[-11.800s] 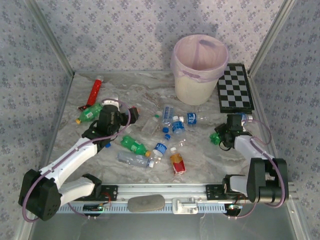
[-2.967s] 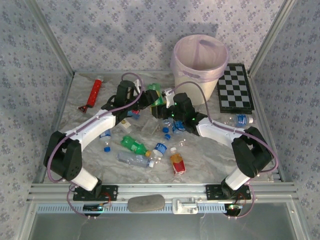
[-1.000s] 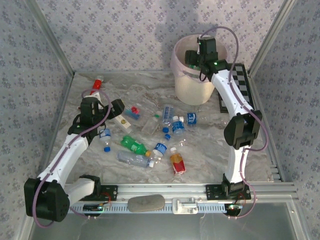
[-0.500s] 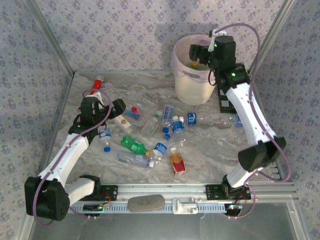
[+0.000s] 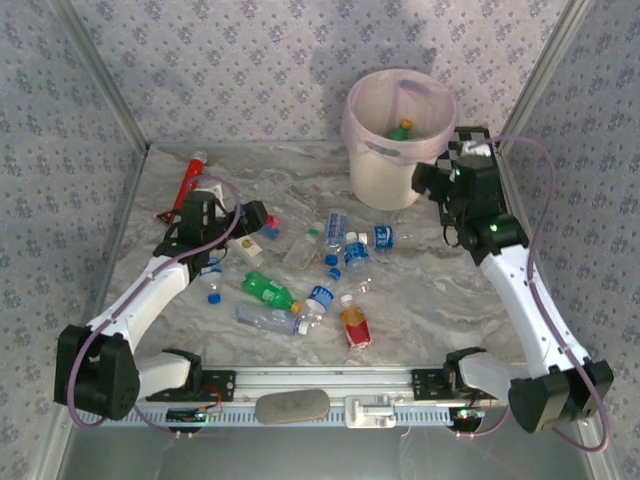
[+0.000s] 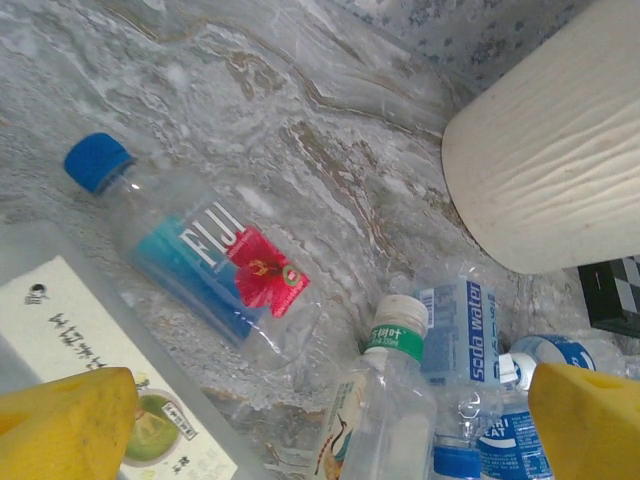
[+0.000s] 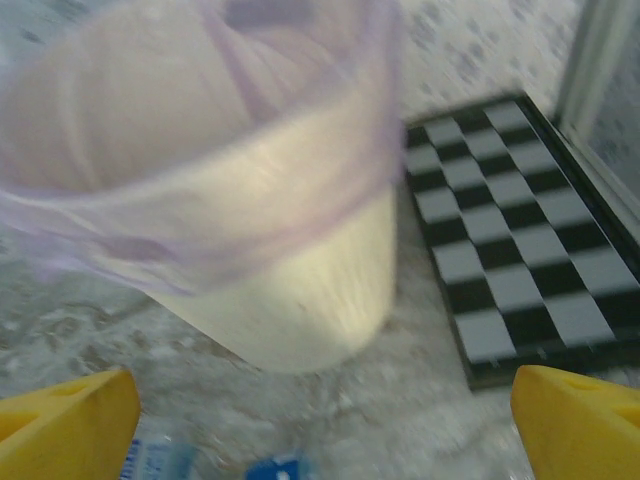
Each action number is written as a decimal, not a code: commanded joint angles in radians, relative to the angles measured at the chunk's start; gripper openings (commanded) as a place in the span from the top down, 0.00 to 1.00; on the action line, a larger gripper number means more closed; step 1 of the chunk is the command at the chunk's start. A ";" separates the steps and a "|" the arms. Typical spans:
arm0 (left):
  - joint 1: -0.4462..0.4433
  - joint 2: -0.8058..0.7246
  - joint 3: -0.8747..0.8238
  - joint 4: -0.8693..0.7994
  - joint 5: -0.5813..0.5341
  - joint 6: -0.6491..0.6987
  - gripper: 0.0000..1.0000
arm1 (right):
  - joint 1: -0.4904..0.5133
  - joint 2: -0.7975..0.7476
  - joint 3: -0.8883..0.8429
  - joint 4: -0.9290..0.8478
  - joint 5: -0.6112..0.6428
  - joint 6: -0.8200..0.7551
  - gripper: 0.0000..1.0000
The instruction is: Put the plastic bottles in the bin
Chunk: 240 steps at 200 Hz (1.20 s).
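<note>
Bottle clearing: one bottle binned, next pick not yet in hand.
Table (image 5: pixel 430 300) carries the bin (image 5: pixel 400 150) at its far edge, toward the far right corner, with a green bottle (image 5: pixel 401 130) lying inside. Right gripper (image 5: pixel 432 180) hangs just beside the bin's near right side, fingers spread wide and nothing between them. Left gripper (image 5: pixel 255 215) hovers low toward the left edge, fingers likewise spread and empty, over a clear Fiji bottle (image 6: pixel 210 270) lying flat. Remaining plastic bottles (image 5: pixel 266 289) lie scattered mid-table, some close to the bin. Judged step: reaching for a pick. The next move calls for the right fingers to straddle a bottle's body and close squarely; a round body may roll.
</note>
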<state>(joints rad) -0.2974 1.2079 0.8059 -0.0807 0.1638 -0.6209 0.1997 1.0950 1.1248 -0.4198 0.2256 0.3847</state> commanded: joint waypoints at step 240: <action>-0.028 -0.015 0.085 -0.092 -0.127 0.035 0.00 | -0.589 0.475 -0.236 0.215 -0.295 0.427 0.05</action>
<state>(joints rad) -0.3218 1.2285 0.8577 -0.1623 0.0593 -0.6094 -0.3790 1.5238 0.8528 -0.2298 -0.0532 0.7868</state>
